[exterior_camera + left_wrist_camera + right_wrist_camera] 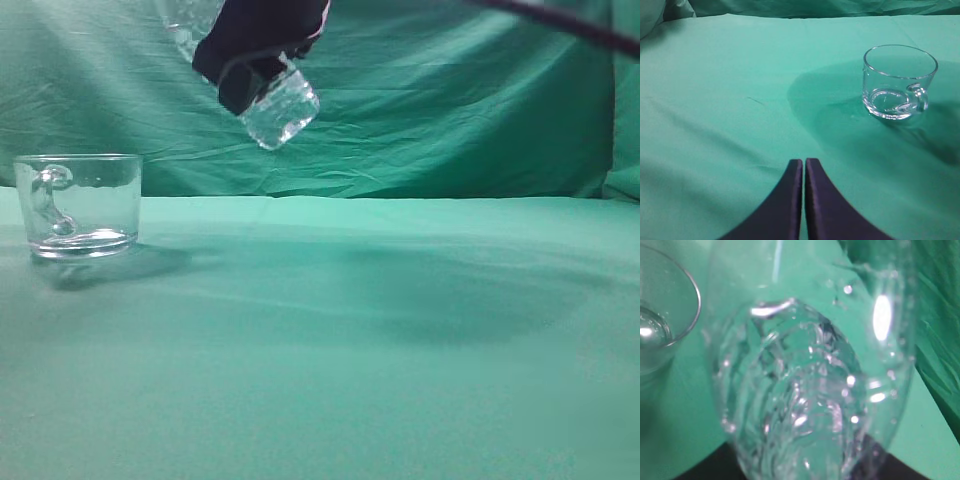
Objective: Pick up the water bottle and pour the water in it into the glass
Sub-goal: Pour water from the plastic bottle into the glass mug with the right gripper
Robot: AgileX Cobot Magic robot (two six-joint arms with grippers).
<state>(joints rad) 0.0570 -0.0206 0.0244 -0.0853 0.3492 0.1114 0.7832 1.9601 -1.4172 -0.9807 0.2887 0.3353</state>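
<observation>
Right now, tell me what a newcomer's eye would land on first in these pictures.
First, the water bottle held in the air at the top of the exterior view, tilted in the dark right gripper and filling the right wrist view. Next, the glass standing upright on the green cloth at far left, below and left of the bottle. The left gripper hovers shut, away from the glass.

Green cloth [400, 330] covers the counter [715, 100] and hangs wrinkled behind, a shade darker in the folds. The glass [85, 205] is clear and colourless, with bright white glints on rim and base. The bottle [282, 110] is clear too, ribbed, sparkling with highlights. The gripper [255, 50] on it is black; the other gripper [803, 200] reads dark purple-black.
</observation>
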